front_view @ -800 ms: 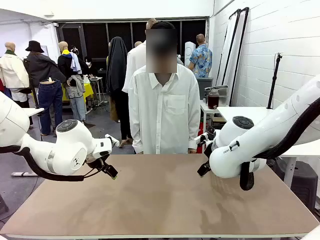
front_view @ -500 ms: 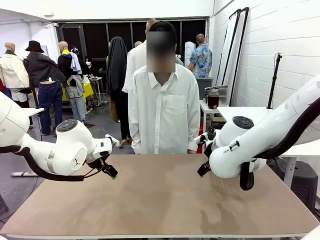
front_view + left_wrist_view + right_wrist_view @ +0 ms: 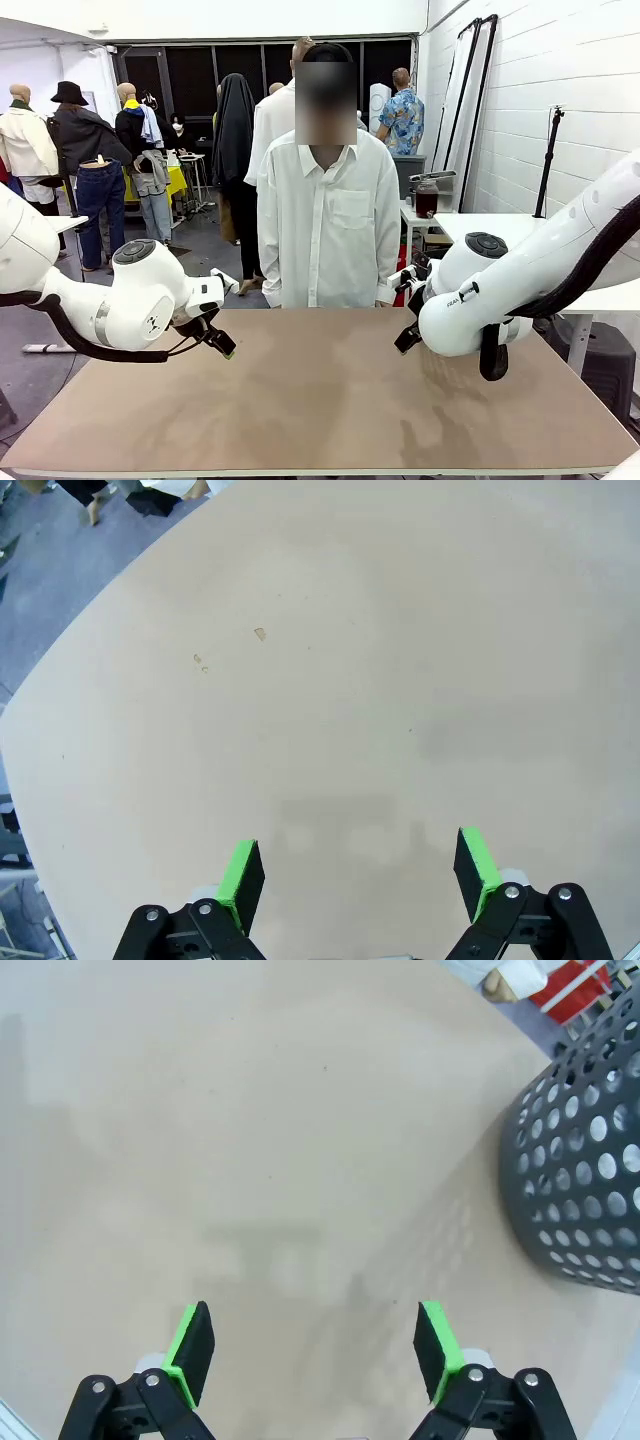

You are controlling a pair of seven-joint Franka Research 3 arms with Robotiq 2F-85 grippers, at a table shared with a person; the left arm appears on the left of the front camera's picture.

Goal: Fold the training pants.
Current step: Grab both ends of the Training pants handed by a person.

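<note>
- While both white arms hang over the light brown flat wooden tabletop (image 3: 320,400), the left claw (image 3: 357,845) has its black fingers with green pads (image 3: 240,875) spread wide apart, with nothing between them and bare board below.
- The right claw (image 3: 312,1312) is likewise spread wide and holds nothing; its shadow falls on the board just ahead of its pads.
- Where the training pants lie, and which way their long axis runs, cannot be told from these views.
- In the front view the left claw sits low over the tabletop's left part and the right claw over its right part, well apart, with a broad bare stretch of board between them.
- In the left wrist view the tabletop's edge runs along the picture's left side, with grey-blue floor beyond it; two small pale chips (image 3: 259,633) mark the surface near that edge.
- A dark grey round plastic basket with punched holes (image 3: 580,1160) stands near the right claw; whether it rests on the tabletop or just off its edge cannot be told.
- Small dark print on the right arm's white joint (image 3: 468,293) is too small to read.
- At the far edge a person in a white buttoned shirt (image 3: 328,220) stands facing the arms, arms hanging down.
</note>
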